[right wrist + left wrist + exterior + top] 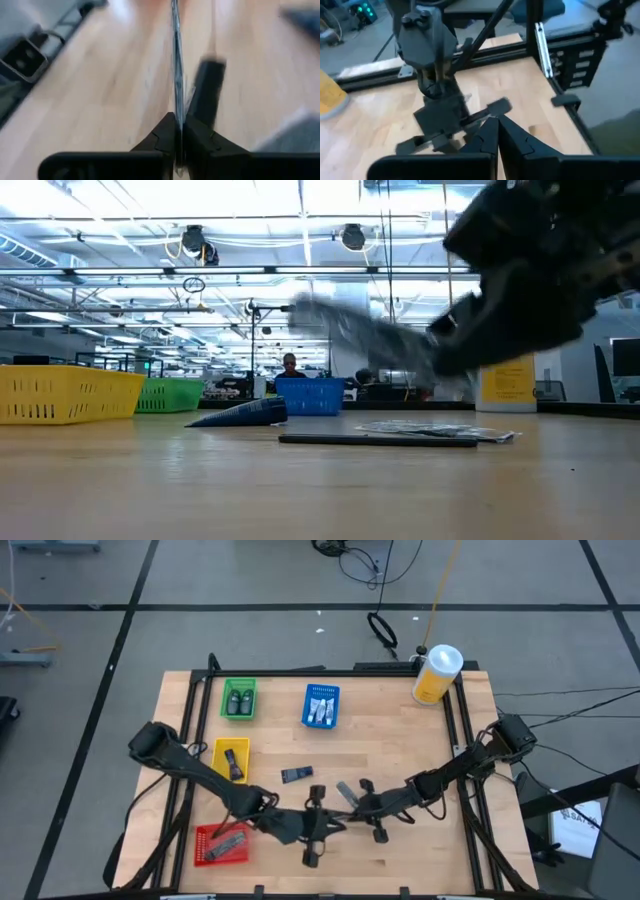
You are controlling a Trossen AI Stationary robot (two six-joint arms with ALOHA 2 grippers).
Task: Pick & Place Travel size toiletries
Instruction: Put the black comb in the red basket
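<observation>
The right hand [352,798] hangs over the near middle of the tabletop [400,750], its fingers pinched on a thin grey flat packet [347,792]. The right wrist view shows the packet [176,75] edge-on between the fingers, a grip that suits a flat thing and keeps it clear of the wood; the low view shows it lifted. The left hand [312,825] is moving just beside, fingers closed on nothing. Sorting appears to go by kind: dark bottles in the green tray [238,698], whitish tubes in the blue tray [321,705], a dark item in the yellow tray [231,758], packets in the red tray [222,844]. A dark tube [297,774] lies loose.
</observation>
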